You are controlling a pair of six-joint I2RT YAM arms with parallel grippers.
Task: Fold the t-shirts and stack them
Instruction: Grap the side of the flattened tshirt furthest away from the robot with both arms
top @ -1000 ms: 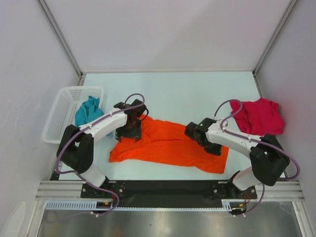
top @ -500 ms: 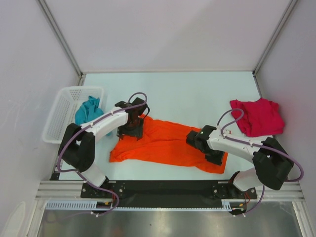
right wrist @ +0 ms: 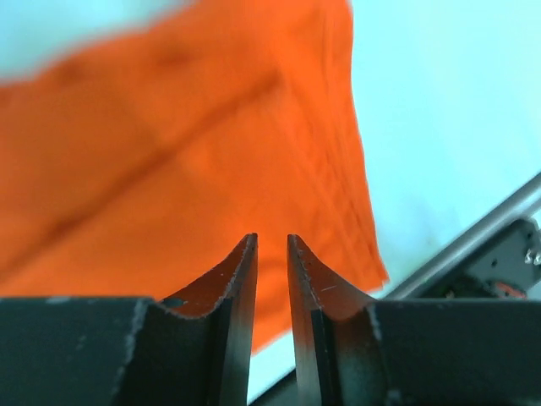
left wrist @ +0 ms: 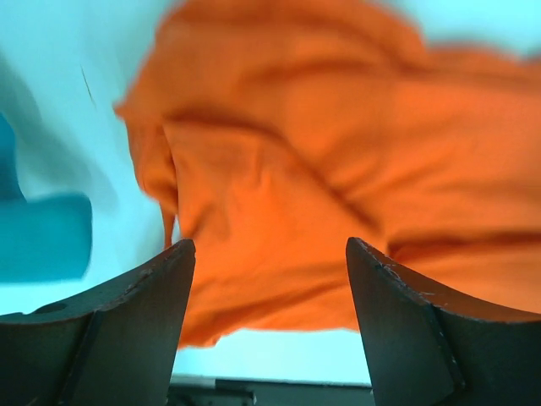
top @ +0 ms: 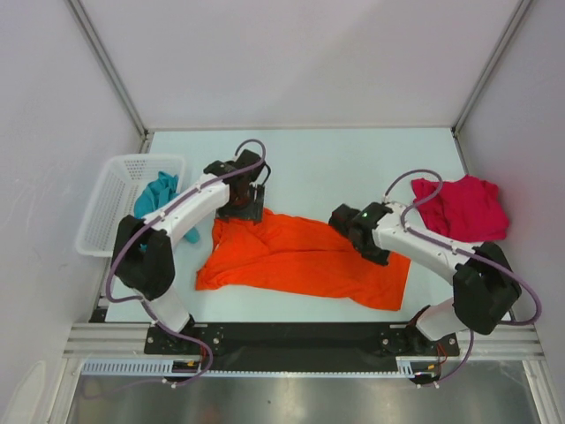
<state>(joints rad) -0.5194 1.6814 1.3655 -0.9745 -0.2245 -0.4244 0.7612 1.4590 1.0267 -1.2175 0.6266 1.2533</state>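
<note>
- Nothing is fully folded yet, and nothing is stacked: the bright orange cloth t-shirt [top: 300, 261] lies rumpled and partly folded across the middle of the pale tabletop [top: 353, 163].
- The crimson red cloth t-shirt [top: 463, 210] sits in a crumpled heap at the right side, well apart from the orange one.
- The teal blue-green cloth t-shirt [top: 157, 196] is bunched inside the white plastic mesh basket [top: 104, 212] on the left.
- So I reckon all three folds and the stacking are left to finish.
- The left gripper [top: 238, 212] hangs over the orange shirt's far left corner, jaws spread wide and holding nothing.
- The right gripper [top: 357, 237] is above the shirt's right part, jaws drawn almost together with a thin slit between them and no cloth visible in it.
</note>
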